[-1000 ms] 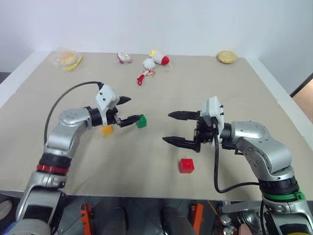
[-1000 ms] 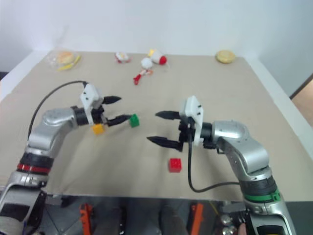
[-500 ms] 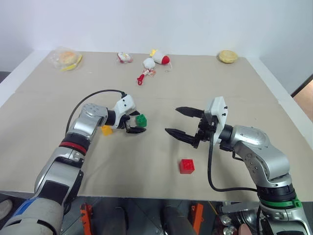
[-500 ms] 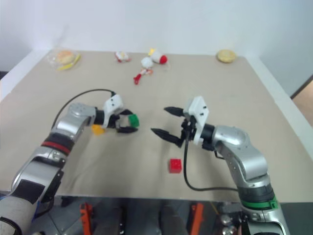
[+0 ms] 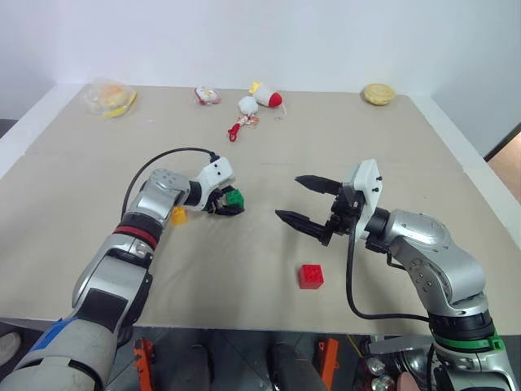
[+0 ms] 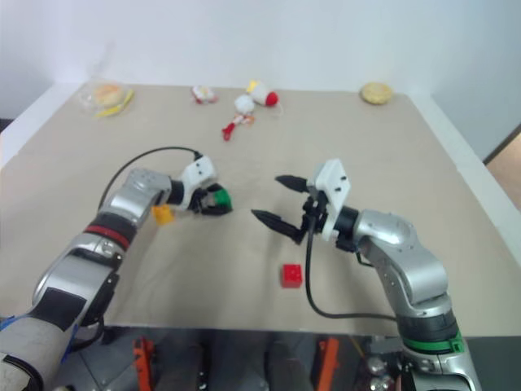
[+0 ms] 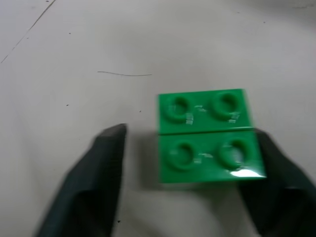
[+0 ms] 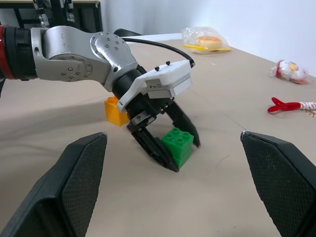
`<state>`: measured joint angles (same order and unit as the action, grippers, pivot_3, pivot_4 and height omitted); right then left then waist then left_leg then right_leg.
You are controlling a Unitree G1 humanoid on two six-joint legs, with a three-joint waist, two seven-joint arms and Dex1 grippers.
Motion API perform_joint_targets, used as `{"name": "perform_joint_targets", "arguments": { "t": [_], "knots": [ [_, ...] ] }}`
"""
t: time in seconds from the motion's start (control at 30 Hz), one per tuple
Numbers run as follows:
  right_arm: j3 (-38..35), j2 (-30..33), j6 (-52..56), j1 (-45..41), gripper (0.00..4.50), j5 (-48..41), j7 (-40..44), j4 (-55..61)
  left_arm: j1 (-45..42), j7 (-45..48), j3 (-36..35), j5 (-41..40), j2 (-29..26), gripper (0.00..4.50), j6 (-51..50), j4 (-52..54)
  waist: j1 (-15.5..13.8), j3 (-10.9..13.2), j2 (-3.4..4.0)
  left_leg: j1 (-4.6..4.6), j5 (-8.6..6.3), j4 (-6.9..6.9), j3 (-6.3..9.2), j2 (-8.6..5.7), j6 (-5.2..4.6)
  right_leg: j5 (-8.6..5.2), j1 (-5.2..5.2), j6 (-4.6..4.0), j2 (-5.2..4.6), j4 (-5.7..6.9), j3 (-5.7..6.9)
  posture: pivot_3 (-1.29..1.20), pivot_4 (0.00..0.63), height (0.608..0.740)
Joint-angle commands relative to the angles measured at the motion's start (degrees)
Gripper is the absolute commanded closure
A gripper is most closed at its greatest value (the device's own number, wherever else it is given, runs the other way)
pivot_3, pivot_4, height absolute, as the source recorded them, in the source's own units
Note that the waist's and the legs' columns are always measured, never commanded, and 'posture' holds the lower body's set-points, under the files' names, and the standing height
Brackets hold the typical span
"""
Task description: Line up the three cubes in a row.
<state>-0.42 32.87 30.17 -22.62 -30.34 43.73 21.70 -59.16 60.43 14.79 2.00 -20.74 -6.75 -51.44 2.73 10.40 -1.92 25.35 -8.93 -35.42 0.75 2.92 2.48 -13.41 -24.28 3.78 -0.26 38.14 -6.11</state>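
Beige bench [image 5: 342, 147] | green cube [image 5: 234, 199] centre-left, yellow cube [image 5: 177, 215] at its 8 o'clock, red cube [image 5: 310, 275] at 5 | left claw [image 5: 225, 204] straddles green, not yet pinched: square your fingers on its sides before squeezing | right claw [image 5: 303, 200] wide open, empty

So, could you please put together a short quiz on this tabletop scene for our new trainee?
1. True or false: the green studded plastic cube sits between the left gripper fingers.
2. Which cube lies nearest the table's front edge? A yellow-orange studded plastic cube; B green; C red studded plastic cube.
3. Fill in: the right gripper hangs open and ____.

Key: 1 true; 2 C; 3 empty.
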Motion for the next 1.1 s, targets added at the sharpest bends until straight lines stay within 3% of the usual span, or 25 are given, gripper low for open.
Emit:
{"name": "perform_joint_targets", "arguments": {
  "t": [0.03, 0.07, 0.17, 0.3, 0.37, 0.67, 1.1],
  "knots": [
    [-1.84, 0.27, -0.42, -0.37, 0.0, -1.15, 0.06, 2.0, -1.37, -0.36, -1.44, 0.03, -0.09, 2.95, -0.37, 0.27, 0.0, 0.0, 0.0, 0.0, 0.0, 0.0, 0.0, 0.0, 0.0, 0.0, 0.0, 0.0, 0.0, 0.0, 0.0, 0.0, 0.15, 0.736],
    [-1.82, 0.28, -0.45, -0.41, 0.0, -1.18, 0.1, 1.9, -1.33, -0.4, -1.52, 0.03, -0.12, 3.15, -0.36, 0.35, 0.0, 0.0, 0.0, 0.0, 0.0, -0.01, 0.01, 0.0, 0.0, 0.01, 0.0, 0.0, 0.0, 0.0, 0.0, 0.0, 0.15, 0.736],
    [-1.99, 0.33, -0.46, -0.54, 0.0, -1.51, 0.25, 1.63, -0.94, 0.53, -1.99, -0.67, -0.21, 3.13, 0.65, 1.33, 0.0, 0.0, 0.0, 0.0, 0.0, -0.01, 0.0, 0.0, 0.0, 0.01, 0.0, 0.0, 0.0, 0.0, 0.0, 0.0, 0.15, 0.736],
    [-3.31, 2.86, 1.18, 0.87, 0.0, -4.15, 2.87, 3.28, 5.12, 15.78, -1.51, -7.8, -1.71, 3.13, 1.41, 16.28, 0.01, 0.01, 0.02, 0.0, 0.0, 0.02, 0.0, 0.0, 0.0, -0.01, 0.0, 0.0, 0.0, 0.0, -0.01, 0.0, 0.15, 0.736],
    [-4.18, 5.91, 2.78, 2.67, 0.0, -6.08, 5.48, 4.8, 8.07, 18.51, -1.17, -9.69, -2.35, 3.13, -0.95, 23.04, -0.07, 0.01, 0.02, 0.01, -0.02, 0.05, -0.01, 0.0, 0.03, -0.04, 0.01, -0.06, -0.04, 0.0, -0.01, 0.0, 0.15, 0.736],
    [-7.05, 17.14, 2.94, 9.7, 0.0, -8.0, 14.97, 7.74, 18.8, 20.37, 2.35, -10.36, -5.86, 3.13, -6.03, 41.64, 0.1, 0.02, 0.05, -0.14, -0.02, -0.07, -0.01, 0.03, -0.01, -0.12, 0.13, -0.25, -0.02, 0.01, -0.03, 0.0, 0.15, 0.736],
    [-4.43, 20.32, 1.42, 8.64, 0.0, -5.94, 20.44, 6.37, 26.38, 15.38, 6.26, -9.29, -7.73, 3.13, -11.02, 52.78, 0.02, 0.02, 0.05, -0.18, 0.07, -0.25, -0.04, 0.02, -0.13, 0.0, 0.21, -0.26, -0.03, 0.01, -0.04, 0.0, 0.15, 0.736]
  ]
}}
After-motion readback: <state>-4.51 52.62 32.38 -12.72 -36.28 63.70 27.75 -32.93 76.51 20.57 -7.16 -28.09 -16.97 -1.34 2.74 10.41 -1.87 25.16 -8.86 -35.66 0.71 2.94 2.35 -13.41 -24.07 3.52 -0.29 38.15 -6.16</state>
